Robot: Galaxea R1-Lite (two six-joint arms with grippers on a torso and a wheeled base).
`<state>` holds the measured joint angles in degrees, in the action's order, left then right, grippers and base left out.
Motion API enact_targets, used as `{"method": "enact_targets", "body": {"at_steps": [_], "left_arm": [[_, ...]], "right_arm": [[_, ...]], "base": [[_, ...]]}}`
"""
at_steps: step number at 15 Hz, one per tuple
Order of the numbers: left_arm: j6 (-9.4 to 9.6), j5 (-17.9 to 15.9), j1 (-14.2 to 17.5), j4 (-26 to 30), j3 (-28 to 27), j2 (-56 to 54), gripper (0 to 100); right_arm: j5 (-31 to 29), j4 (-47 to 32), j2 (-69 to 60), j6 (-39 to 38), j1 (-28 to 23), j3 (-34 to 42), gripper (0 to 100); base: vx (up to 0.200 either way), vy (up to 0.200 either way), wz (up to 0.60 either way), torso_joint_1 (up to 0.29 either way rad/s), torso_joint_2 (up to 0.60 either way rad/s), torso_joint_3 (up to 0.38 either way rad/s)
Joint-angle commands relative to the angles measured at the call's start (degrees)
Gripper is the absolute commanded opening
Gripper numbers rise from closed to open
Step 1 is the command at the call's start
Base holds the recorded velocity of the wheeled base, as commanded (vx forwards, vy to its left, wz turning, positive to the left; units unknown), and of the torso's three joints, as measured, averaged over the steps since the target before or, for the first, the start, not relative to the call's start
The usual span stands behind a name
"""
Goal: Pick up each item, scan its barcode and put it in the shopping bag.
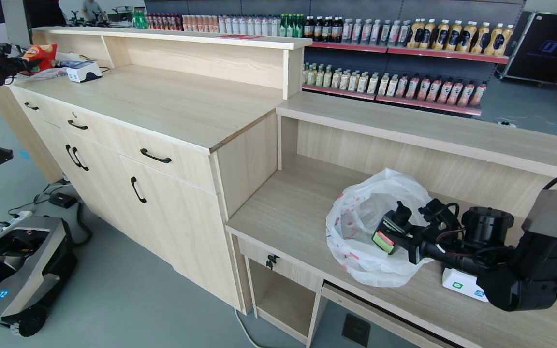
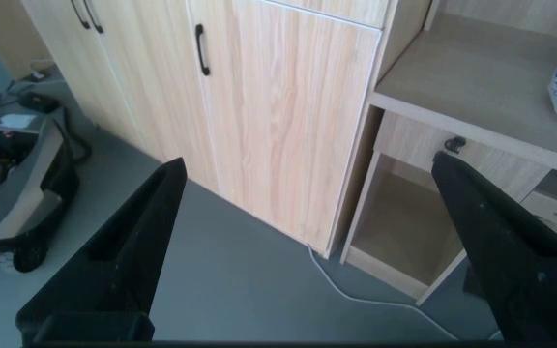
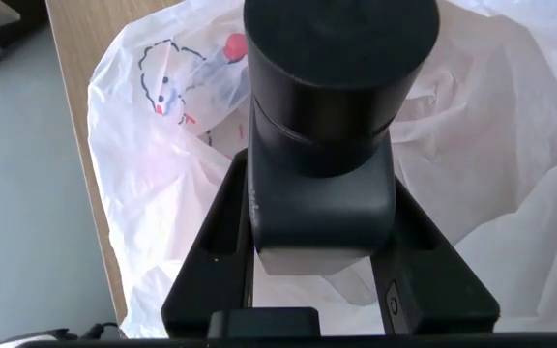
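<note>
**Right claw** (image 1: pixel 395 228): clenched on a dark bottle (image 3: pixel 341 97), both fingers on its body.

**Position:** at the open mouth of the white shopping bag (image 1: pixel 356 208), which lies slumped on the low desk (image 1: pixel 288 212).

**Step, as I judge it:** the drop into the bag (I cannot tell from here whether the scan is done).

**Handling:**
- I carry the bottle past the plastic rim, centred in the opening. The film looks thin and slack, so a finger could snag and drag it.
- I release only once the bottle is low inside, then draw back along the line of entry.

**Hazard:** a small white box (image 1: pixel 462 285) sits just beside the bag, under my forearm.

**Left claw** (image 2: pixel 307 193): released, fingers wide apart, above the floor before the cupboard doors (image 2: pixel 288 106), well apart from the bag.

**Elsewhere:** a crisp packet (image 1: pixel 41 54) lies on the upper counter (image 1: pixel 162 101).
</note>
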<state>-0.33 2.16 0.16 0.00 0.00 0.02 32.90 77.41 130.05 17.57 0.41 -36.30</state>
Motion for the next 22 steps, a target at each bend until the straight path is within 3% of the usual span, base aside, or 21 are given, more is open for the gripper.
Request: {"method": "enact_targets", "body": {"at_steps": [1, 18, 19, 22], "left_arm": [[-0.02, 0.04, 0.02, 0.00, 0.00, -0.02, 100], [-0.02, 0.04, 0.02, 0.00, 0.00, -0.02, 100], [-0.02, 0.04, 0.02, 0.00, 0.00, -0.02, 100], [-0.02, 0.04, 0.02, 0.00, 0.00, -0.02, 100]], "right_arm": [[0.06, 0.02, 1.00, 0.19, 0.11, -0.26, 0], [0.06, -0.68, 2.67, 5.20, 0.11, -0.08, 0], [0.06, -0.68, 2.75, 5.28, 0.11, -0.17, 100], [0.06, -0.86, 2.40, 5.20, 0.11, 0.09, 100]], "base": [[0.000, 0.000, 0.00, 0.000, 0.00, 0.000], [0.000, 0.000, 0.00, 0.000, 0.00, 0.000], [0.000, 0.000, 0.00, 0.000, 0.00, 0.000], [0.000, 0.000, 0.00, 0.000, 0.00, 0.000]]}}
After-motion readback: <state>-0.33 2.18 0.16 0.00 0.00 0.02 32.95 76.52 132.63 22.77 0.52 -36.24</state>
